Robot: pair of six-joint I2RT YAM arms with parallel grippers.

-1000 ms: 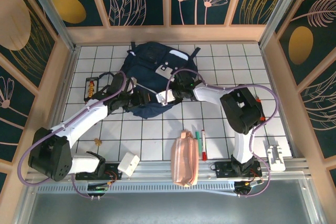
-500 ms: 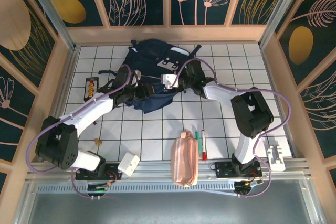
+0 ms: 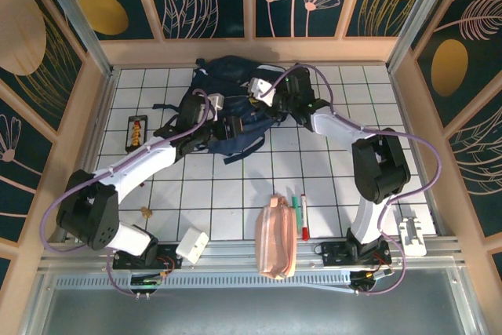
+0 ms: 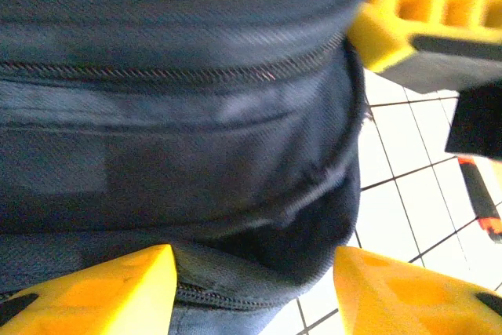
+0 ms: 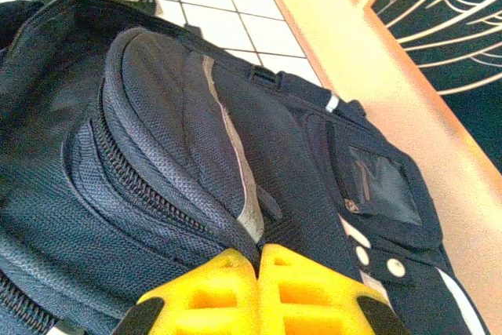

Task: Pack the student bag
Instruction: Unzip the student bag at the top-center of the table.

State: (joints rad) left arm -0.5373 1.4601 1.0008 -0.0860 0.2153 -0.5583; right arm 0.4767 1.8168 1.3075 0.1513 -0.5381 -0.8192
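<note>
**Left pincer** [image 4: 252, 255]: yellow fingers set apart at the lower edge of the left wrist view. A thick fold of the student bag [image 3: 226, 74] lies in the gap but white tiles show between it and the right finger, so the pincer does not grip this fold. A zip [image 4: 196, 76] runs across the navy fabric above.

**Right pincer** [image 5: 259, 260]: fingers pressed together at the bottom centre of the right wrist view. They nip a ridge of the bag where the pale piping stripe [image 5: 235, 154] runs down to them.

**Overhead view:** both pincers are at the bag, the left on its lower left side, the right on its upper right. The bag lies crumpled at the upper centre of the white-tiled table [image 3: 337, 186], near the back wall. A dark strap [image 3: 235, 153] trails toward the lower edge of the frame.

- **Left of the bag:** a black frame of red and yellow beads [image 3: 137, 131].
- **Lower centre, well apart from the bag:** a pink pouch [image 3: 276, 242], with a green marker [image 3: 296, 209] and a red marker [image 3: 304, 219] just beside it on the right.
- **Lower left:** a small white box [image 3: 192, 245].
</note>
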